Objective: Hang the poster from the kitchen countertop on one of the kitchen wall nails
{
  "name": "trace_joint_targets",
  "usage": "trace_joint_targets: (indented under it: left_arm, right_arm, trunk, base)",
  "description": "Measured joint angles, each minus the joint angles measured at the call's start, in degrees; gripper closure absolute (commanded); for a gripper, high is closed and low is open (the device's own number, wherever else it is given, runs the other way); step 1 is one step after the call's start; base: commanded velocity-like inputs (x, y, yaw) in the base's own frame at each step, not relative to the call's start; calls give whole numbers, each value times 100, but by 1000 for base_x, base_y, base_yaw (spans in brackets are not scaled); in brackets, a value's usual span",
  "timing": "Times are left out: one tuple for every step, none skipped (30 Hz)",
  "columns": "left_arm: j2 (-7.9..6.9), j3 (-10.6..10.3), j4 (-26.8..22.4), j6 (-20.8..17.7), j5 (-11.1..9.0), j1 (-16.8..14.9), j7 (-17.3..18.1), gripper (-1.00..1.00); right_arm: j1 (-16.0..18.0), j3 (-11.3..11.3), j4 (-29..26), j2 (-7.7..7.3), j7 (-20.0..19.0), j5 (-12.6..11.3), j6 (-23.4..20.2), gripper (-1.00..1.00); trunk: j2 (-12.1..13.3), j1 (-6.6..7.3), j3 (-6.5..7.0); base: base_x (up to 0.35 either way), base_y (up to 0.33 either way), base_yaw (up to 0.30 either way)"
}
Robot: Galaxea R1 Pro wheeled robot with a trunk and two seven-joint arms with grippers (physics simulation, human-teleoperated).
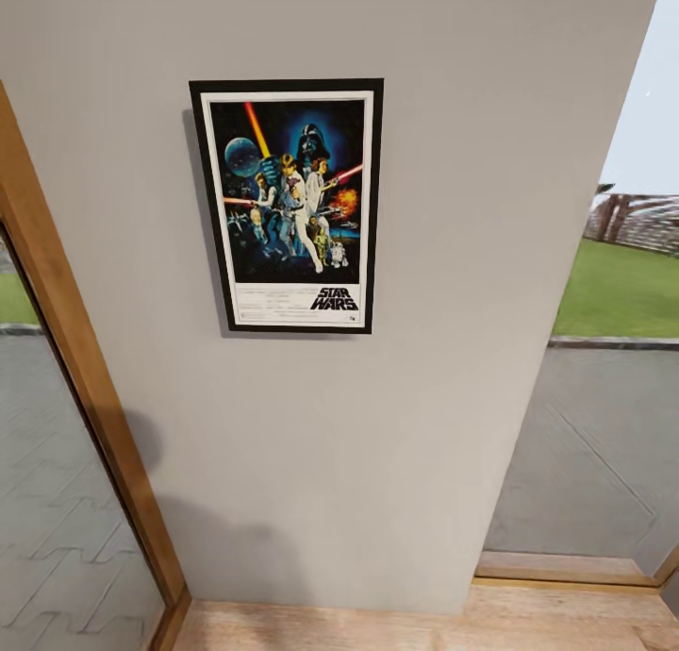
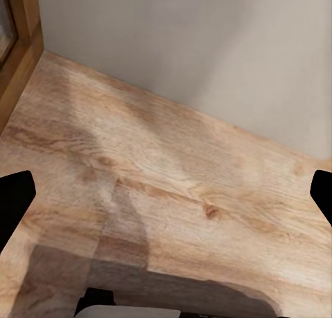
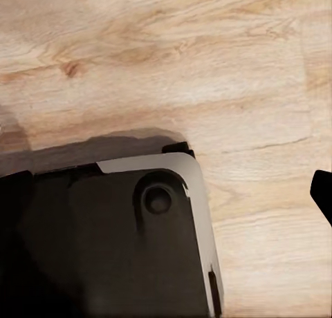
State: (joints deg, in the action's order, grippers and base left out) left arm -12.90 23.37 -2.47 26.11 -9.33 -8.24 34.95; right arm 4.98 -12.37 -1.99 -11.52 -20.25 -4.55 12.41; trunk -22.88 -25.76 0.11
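The poster (image 1: 288, 205) is flat against the pale grey wall (image 1: 424, 255), upright, with its black frame, white border and STAR WARS logo facing me; no gripper touches it. The wall nails are hidden from me, and the kitchen countertop is out of view. My left gripper (image 2: 168, 197) points down at the wooden floor (image 2: 173, 173), its dark fingertips (image 2: 14, 200) far apart at the picture's edges, open and empty. My right gripper (image 3: 168, 193) also points down over the floor and stands open, with one fingertip (image 3: 322, 193) at the edge and nothing held.
A wooden door frame (image 1: 85, 377) runs down the wall's left side, with glass and paving beyond. To the right is a glazed opening (image 1: 604, 396) onto grass and paving. The robot's dark base (image 3: 111, 242) lies under the right wrist camera.
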Motion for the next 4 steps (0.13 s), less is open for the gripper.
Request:
trace_joint_targets:
  left_arm:
    - [0,0,0,0,0,0,0,-100]
    - [0,0,0,0,0,0,0,-100]
    - [0,0,0,0,0,0,0,-100]
    - [0,0,0,0,0,0,0,-100]
  right_arm:
    - [0,6,62,37,18,-8,1,-100]
    - [0,2,71,44,21,-9,2,-100]
    - [0,1,75,48,22,-8,1,-100]
    - [0,0,77,49,22,-8,1,-100]
  trunk:
    - [0,0,0]
    - [0,0,0]
    - [0,0,0]
    - [0,0,0]
  base:
    - [0,0,0]
    - [0,0,0]
    - [0,0,0]
    - [0,0,0]
